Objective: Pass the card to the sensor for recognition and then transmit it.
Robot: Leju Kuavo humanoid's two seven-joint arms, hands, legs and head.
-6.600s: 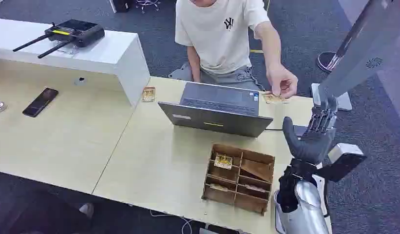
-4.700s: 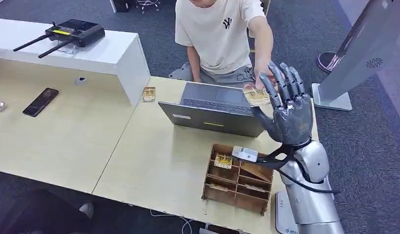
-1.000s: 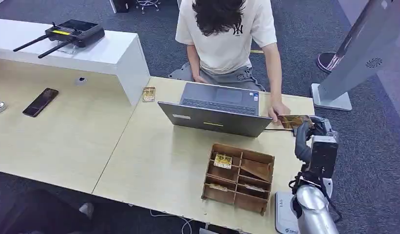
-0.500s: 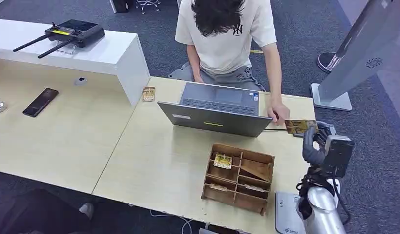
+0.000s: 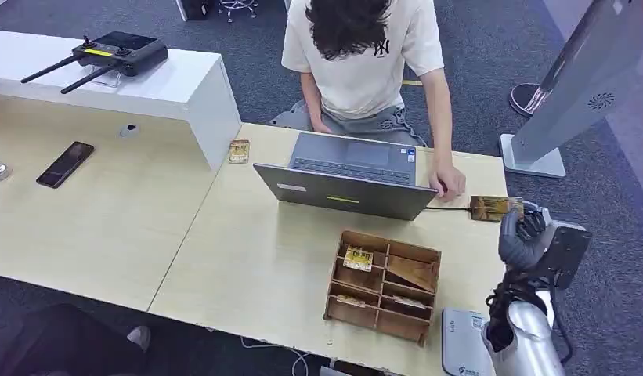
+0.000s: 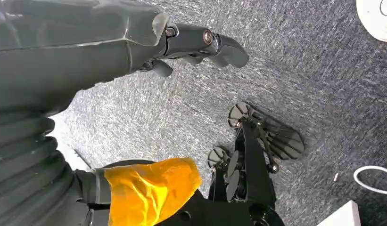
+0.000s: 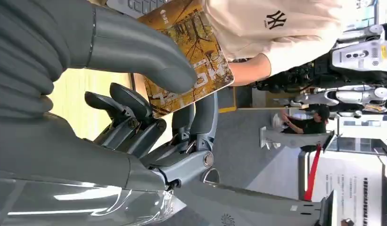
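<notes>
Golden-brown printed card [image 5: 490,207] is pinched in the right hand [image 5: 525,235]: thick grey thumb on its printed face, dark fingers [image 7: 135,106] behind its back, most of the card sticking out past them. It hangs over the right edge of the light wooden desk [image 5: 247,251], just right of the person's hand [image 5: 449,182] and the grey open laptop [image 5: 349,176]. Left hand [image 6: 201,44] hangs over grey carpet, fingers open, holding nothing.
</notes>
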